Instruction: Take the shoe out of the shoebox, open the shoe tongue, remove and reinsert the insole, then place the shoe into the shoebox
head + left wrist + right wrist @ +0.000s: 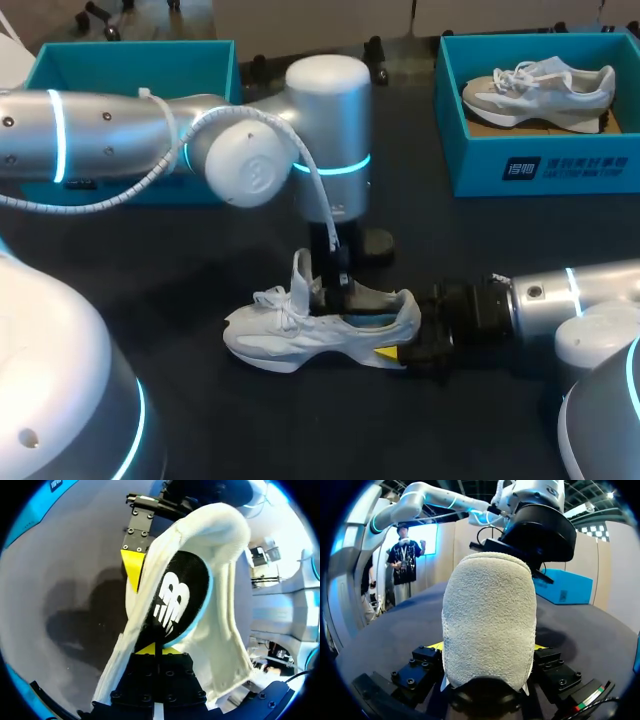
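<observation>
Two shoes, two teal shoeboxes and two arms in all. Near the middle of the dark bench point(170, 300), outside both boxes, one white shoe point(300, 335) point(225, 645) point(490, 615) resting on its sole, long axis running left to right, toe to the left, heel to the right. Above the laces, its tongue point(300, 272) standing nearly upright. At the heel, the right gripper point(405, 338) point(487, 647) lying low along the bench from the right, fingers clenched on the shoe's heel from the near and far sides, with one yellow tip showing beside the sole on the near side. In the right wrist view, the fuzzy back of the heel between both fingers and touching each. Over the shoe's opening, just right of the tongue, the left gripper point(340, 285) point(156, 651) pointing straight down from above, fingers pressed close together and pinching the black insole point(170, 605), which is light blue along its edge and sits inside the collar. At the far left, one shoebox point(130, 70), partly hidden behind the left arm point(110, 135). At the far right, the other shoebox point(540, 165), holding the second shoe point(540, 90), grey and white, long axis also left to right, toe to the left. Both boxes well apart from the white shoe.
</observation>
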You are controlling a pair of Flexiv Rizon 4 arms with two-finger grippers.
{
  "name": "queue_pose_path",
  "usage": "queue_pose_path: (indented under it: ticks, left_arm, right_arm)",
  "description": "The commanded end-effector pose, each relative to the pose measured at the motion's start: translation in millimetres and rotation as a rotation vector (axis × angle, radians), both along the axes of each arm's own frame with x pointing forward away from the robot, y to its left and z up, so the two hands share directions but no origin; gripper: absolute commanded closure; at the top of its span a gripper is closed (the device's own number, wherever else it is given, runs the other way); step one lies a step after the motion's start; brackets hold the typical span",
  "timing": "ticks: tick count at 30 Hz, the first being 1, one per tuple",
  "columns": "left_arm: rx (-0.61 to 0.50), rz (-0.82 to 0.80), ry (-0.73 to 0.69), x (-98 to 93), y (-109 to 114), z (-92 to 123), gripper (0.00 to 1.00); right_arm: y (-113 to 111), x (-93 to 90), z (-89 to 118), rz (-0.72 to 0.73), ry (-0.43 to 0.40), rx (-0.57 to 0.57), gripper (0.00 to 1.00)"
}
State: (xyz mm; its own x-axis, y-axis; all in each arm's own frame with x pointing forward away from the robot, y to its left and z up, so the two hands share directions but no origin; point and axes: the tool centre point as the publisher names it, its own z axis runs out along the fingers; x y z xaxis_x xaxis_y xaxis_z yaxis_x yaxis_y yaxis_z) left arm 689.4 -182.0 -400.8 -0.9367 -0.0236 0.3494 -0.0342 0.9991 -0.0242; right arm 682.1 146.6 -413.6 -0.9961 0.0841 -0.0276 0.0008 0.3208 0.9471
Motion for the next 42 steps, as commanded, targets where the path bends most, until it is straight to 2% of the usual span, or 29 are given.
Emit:
queue_pose_path:
  ticks: [1,5,21,31,35,37,42]
  left_arm:
    - [-0.033,-0.015,0.043,7.4,11,8,1.0]
    - [-0.068,-0.034,0.09,3.5,12,20,1.0]
    - [-0.167,-0.069,0.131,-7.7,22,53,1.0]
    - [-0.191,-0.062,0.098,-10.2,20,67,1.0]
    - [-0.19,-0.053,0.058,-13.4,16,69,0.9]
    - [-0.191,-0.046,0.042,-14.2,14,70,0.67]
    - [-0.197,-0.039,0.023,-14.9,10,71,0.63]
  right_arm:
    - [1,-4.2,-1,0.0,0.0,-0.006,1.0]
    - [1,-4.2,-1,0.0,0.0,-0.006,1.0]
    - [1,-4.2,-1,0.0,0.0,-0.006,1.0]
    - [1,-4.2,-1,0.0,0.0,-0.006,1.0]
    - [1,-4.2,-1,0.0,0.0,-0.006,1.0]
    - [1,-4.2,-1,0.0,0.0,-0.006,1.0]
    - [1,-4.2,-1,0.0,0.0,-0.006,1.0]
